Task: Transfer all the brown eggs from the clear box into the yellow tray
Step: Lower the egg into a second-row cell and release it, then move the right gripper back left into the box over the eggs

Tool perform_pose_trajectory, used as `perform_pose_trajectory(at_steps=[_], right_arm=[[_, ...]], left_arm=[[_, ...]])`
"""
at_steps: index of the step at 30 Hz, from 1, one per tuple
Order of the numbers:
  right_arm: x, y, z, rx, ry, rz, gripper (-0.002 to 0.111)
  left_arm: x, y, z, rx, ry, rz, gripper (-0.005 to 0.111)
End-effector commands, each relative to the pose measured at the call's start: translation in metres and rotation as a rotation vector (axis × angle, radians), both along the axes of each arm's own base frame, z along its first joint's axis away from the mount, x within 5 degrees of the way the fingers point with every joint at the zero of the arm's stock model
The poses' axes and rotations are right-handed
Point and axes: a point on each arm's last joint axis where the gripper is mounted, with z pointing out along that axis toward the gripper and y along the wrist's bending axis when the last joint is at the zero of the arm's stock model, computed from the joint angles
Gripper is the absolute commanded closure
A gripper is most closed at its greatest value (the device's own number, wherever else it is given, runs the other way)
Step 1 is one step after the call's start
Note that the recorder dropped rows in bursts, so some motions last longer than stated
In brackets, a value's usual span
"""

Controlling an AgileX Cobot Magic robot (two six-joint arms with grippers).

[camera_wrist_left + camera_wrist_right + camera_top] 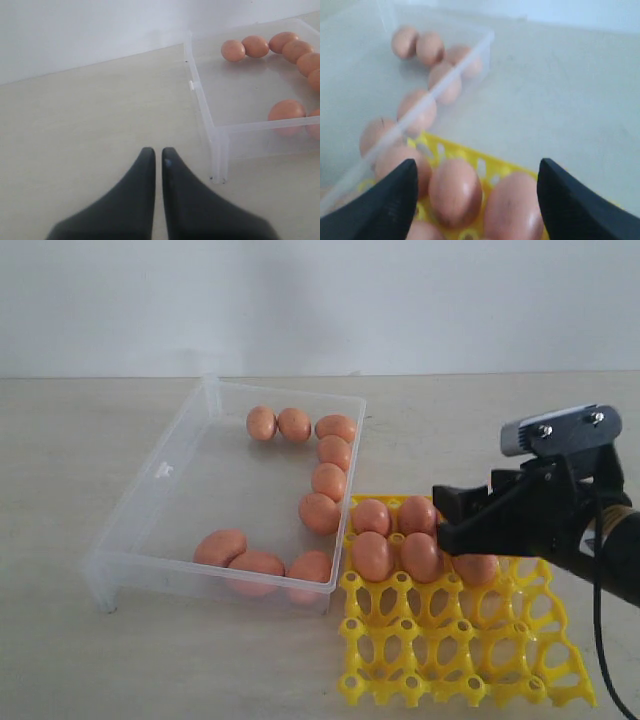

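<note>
Pale bench (100, 660) w/ a plain white wall (300, 300) behind. The right gripper (477, 170) hangs over the far rows of the yellow tray (352, 686), fingers (390, 200) spread wide & gripping nothing. An egg sits in its cell beneath the gap, clear of both fingers as far as we can tell. The left gripper (157, 152) is high over bare bench off the near left corner of the clear box (180, 580), tips pressed nearly together, empty. Progress: we count approx. five brown eggs (372, 556) seated in the tray, all in the two rows at its far edge. One is partly hidden behind the right gripper, so there may be more we can't see. The tray's near rows are all vacant cells. In the box we count nine: six strung in an L along the far wall & down the wall next to the tray, three bunched at the near right corner. So by our reckoning abt a third is done, two thirds to go. The tray sits just beside the box's near right corner, so each carry should be short. We'd judge the eggs nearest the tray the easiest next pick.
</note>
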Motion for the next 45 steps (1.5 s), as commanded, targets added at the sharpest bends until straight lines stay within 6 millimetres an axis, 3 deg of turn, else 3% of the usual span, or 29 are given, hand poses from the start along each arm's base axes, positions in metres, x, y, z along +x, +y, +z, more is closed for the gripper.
perform_pose_trajectory(at_steps=[1, 5, 10, 15, 19, 21, 23, 25, 28, 31, 35, 41, 45], right_arm=[[0.000, -0.002, 0.034, 0.068, -0.206, -0.021, 0.048], [-0.004, -0.003, 0.050, 0.146, -0.265, -0.030, 0.050], [-0.005, 0.017, 0.059, 0.193, -0.182, 0.166, 0.070], [0.024, 0.055, 0.105, 0.279, -0.169, 0.350, 0.075], [0.055, 0.093, 0.124, 0.165, -0.134, 0.371, 0.097], [0.066, 0.119, 0.116, 0.063, -0.072, 0.400, 0.105], [0.067, 0.147, 0.102, -0.059, -0.021, 0.455, 0.104], [0.068, 0.170, 0.084, -0.195, 0.003, 0.498, 0.096], [0.072, 0.185, 0.059, -0.316, 0.064, 0.455, 0.078], [0.085, 0.179, 0.031, -0.420, 0.181, 0.288, 0.063], [0.094, 0.163, 0.013, -0.597, 0.272, 0.117, 0.061], [0.089, 0.162, 0.017, -0.677, 0.299, 0.194, 0.061], [0.083, 0.168, 0.015, -0.875, 0.262, 0.393, 0.061]], left_arm=[[0.000, 0.000, -0.001, -0.011, -0.002, 0.007, 0.103], [0.000, 0.000, -0.001, -0.011, -0.002, 0.007, 0.103], [0.000, 0.000, -0.001, -0.011, -0.002, 0.007, 0.103], [0.000, 0.000, -0.001, -0.011, -0.002, 0.007, 0.103], [0.000, 0.000, -0.001, -0.011, -0.002, 0.007, 0.103], [0.000, 0.000, -0.001, -0.011, -0.002, 0.007, 0.103], [0.000, 0.000, -0.001, -0.011, -0.002, 0.007, 0.103], [0.000, 0.000, -0.001, -0.011, -0.002, 0.007, 0.103], [0.000, 0.000, -0.001, -0.011, -0.002, 0.007, 0.103], [0.000, 0.000, -0.001, -0.011, -0.002, 0.007, 0.103], [0.000, 0.000, -0.001, -0.011, -0.002, 0.007, 0.103], [0.000, 0.000, -0.001, -0.011, -0.002, 0.007, 0.103], [0.000, 0.000, -0.001, -0.011, -0.002, 0.007, 0.103]])
